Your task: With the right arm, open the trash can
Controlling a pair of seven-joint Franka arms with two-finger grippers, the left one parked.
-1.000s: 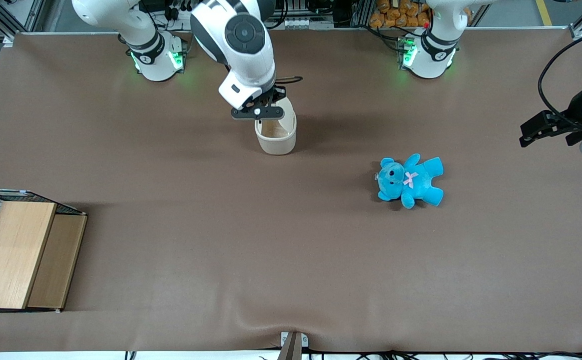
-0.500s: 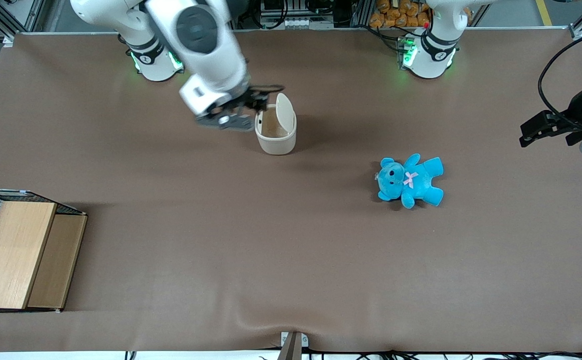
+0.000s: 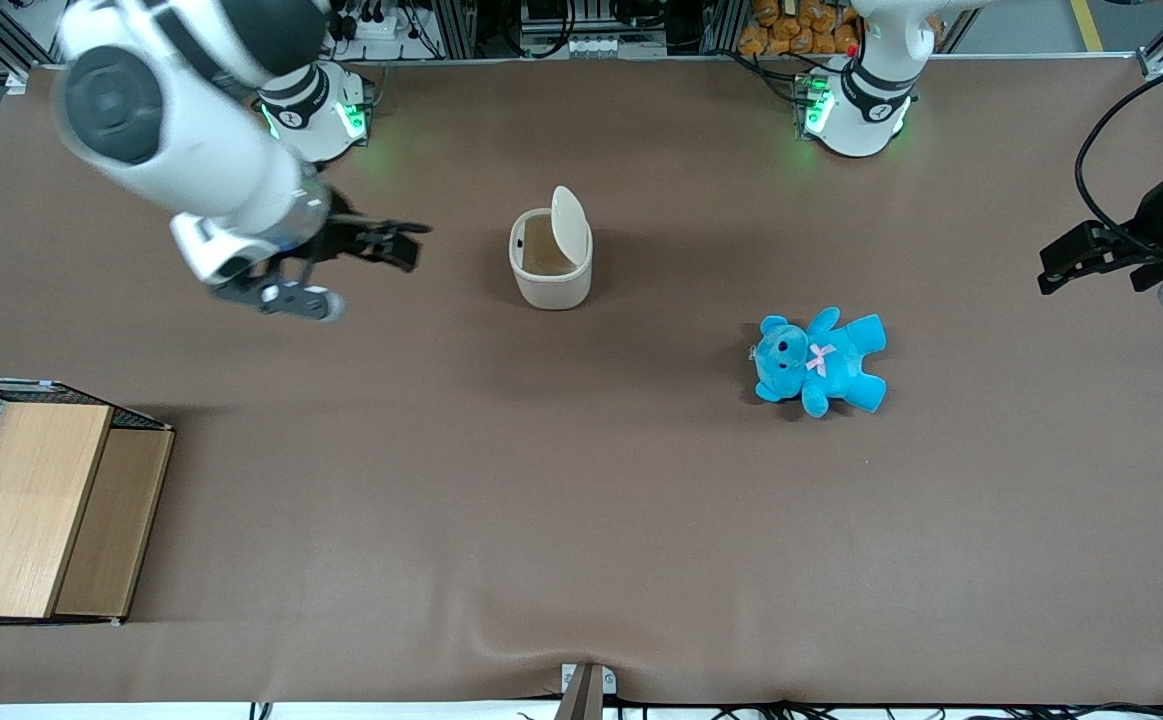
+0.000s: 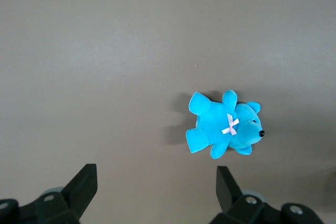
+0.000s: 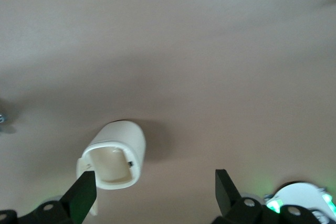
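— Where's the trash can (image 3: 550,262)?
— Mid-worktop (image 3: 581,500), lid raised, at ten o'clock from the blue teddy (image 3: 819,361).
— The hand (image 3: 396,244)?
— Fingers spread, holding nothing, well apart toward the working arm's end.

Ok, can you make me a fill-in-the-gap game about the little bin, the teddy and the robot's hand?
1. The lid of the trash can stands ____.
2. The teddy is the colour ____.
3. The gripper hangs above the table with its fingers ____, touching nothing.
4. Compared with the trash can, the wooden box lies ____ to the front camera.

Missing words: open; blue; open; nearer
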